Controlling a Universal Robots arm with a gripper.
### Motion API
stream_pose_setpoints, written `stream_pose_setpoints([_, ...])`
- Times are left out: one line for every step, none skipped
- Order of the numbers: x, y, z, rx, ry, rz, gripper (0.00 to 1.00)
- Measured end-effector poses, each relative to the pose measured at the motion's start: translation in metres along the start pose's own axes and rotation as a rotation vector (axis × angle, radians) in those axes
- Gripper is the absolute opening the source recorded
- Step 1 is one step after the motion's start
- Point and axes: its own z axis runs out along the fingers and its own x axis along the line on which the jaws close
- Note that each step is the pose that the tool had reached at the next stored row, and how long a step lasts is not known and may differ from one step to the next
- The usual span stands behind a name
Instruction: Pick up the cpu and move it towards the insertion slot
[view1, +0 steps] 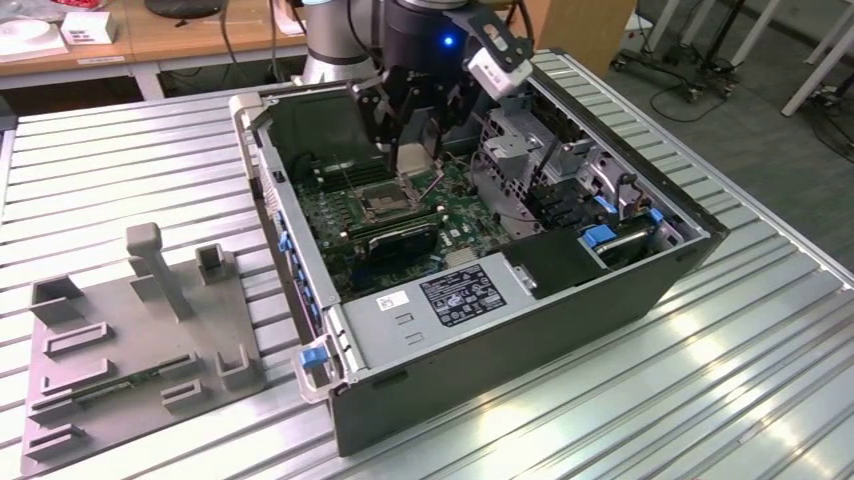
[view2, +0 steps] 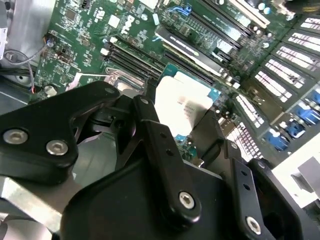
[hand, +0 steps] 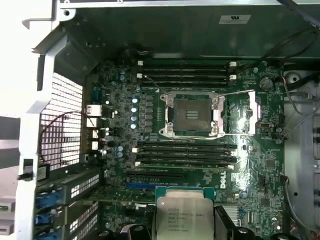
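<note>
Above the open computer case (view1: 400, 330), near the exterior view's upper middle, the gripper (view1: 416, 150) is clamped on the cpu (view1: 415, 158), hanging over the insertion slot (view1: 379, 201); a loose edge grip could let it tilt and bend the pins.

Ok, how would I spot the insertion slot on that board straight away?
Look inside the open computer case at the green motherboard. Near its middle, between two banks of long black memory slots, sits the insertion slot. It is the one square opening, with a silvery metal frame around a dark centre; the cpu is held in the gripper.
</note>
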Motion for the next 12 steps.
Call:
stream_pose_setpoints([-0.0021, 0.0003, 0.0012, -0.0002, 0.0001, 0.001, 0.54])
stream_pose_setpoints([-0.0043, 0.0007, 0.0023, -0.0007, 0.0, 0.001, 0.54])
stream_pose_setpoints([-0.0062, 0.0016, 0.0035, -0.0011, -0.0001, 0.001, 0.54])
stream_pose_setpoints([-0.0074, 0.0028, 0.0045, -0.0011, 0.0, 0.002, 0.54])
stream_pose_setpoints([-0.0081, 0.0043, 0.0054, -0.0013, 0.0, 0.002, 0.54])
stream_pose_setpoints([-0.0085, 0.006, 0.0064, -0.0019, -0.0001, 0.002, 0.54])
stream_pose_setpoints([-0.0087, 0.0083, 0.0074, -0.0024, -0.0001, 0.002, 0.54])
stream_pose_setpoints([-0.0088, 0.0108, 0.0085, -0.003, -0.0001, 0.002, 0.54])
stream_pose_setpoints([-0.0089, 0.0136, 0.0096, -0.0032, -0.0001, 0.002, 0.54])
stream_pose_setpoints([-0.0091, 0.0162, 0.0107, -0.0035, -0.0001, 0.002, 0.54])
stream_pose_setpoints([-0.0093, 0.0186, 0.0119, -0.0037, -0.0001, 0.002, 0.54])
stream_pose_setpoints([-0.0098, 0.0206, 0.0131, -0.0041, -0.0001, 0.002, 0.54])
